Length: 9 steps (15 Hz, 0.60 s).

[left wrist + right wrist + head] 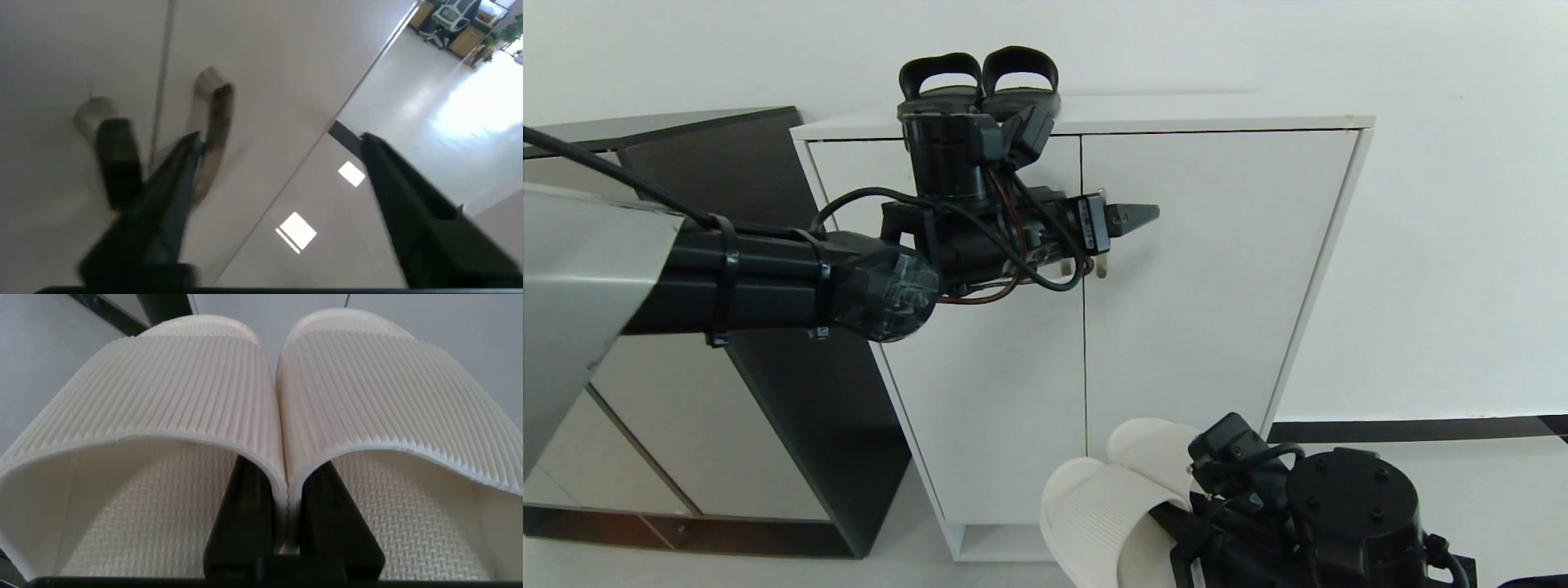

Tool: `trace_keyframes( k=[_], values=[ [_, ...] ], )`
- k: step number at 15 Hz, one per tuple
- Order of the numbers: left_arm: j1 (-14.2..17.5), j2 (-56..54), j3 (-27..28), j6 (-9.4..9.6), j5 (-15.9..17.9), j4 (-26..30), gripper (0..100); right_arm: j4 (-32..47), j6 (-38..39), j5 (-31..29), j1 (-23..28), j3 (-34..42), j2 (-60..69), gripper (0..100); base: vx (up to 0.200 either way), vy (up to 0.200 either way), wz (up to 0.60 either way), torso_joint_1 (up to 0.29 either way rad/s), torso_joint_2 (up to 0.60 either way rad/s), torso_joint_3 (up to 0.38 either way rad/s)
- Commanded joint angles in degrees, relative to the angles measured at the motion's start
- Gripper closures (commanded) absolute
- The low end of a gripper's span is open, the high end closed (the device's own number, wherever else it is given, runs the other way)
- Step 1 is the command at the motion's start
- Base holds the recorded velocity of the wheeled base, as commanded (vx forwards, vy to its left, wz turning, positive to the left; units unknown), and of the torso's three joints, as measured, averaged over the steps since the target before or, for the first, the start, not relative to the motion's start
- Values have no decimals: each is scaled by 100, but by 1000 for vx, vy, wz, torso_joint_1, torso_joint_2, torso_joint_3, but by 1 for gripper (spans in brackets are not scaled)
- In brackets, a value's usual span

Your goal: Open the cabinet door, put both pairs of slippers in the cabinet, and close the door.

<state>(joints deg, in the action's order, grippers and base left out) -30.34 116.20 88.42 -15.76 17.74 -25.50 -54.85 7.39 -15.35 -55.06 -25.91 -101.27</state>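
The white cabinet (pixel 1192 327) stands with both doors shut. A black pair of slippers (pixel 978 80) rests on its top. My left gripper (pixel 1134 219) is open and hovers in front of the door seam, close to the two metal handles (pixel 214 114), with one finger (pixel 159 216) just in front of the nearer handle. Low in the head view, my right gripper (pixel 286 490) is shut on the white pair of slippers (pixel 1115 494), its fingers (pixel 245 514) pinching the two inner walls together; the ribbed straps (pixel 204 392) hide the fingertips.
A dark-framed cabinet with light doors stands against the white cabinet's left side. A white wall with a black baseboard (pixel 1413 429) runs to the right, with open floor (pixel 1462 490) there.
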Motion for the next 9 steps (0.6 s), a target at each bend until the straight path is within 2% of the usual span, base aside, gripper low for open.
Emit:
trace_keyframes(
  k=[1, 4, 9],
  values=[
    [-7, -27, -9, -6, 10, 1, 100, 0, 0, 5, -4, 7, -7, 100, 0, 0, 0, 0, 0, 0],
    [-16, -388, -422, -23, 72, 37, 100, 0, 17, 225, -4, 50, 37, 100, 0, 0, 0, 0, 0, 0],
    [-429, -1196, -1327, 12, 54, -7, 100, 0, 0, 893, -48, 323, 406, 100, 0, 0, 0, 0, 0, 0]
  ],
)
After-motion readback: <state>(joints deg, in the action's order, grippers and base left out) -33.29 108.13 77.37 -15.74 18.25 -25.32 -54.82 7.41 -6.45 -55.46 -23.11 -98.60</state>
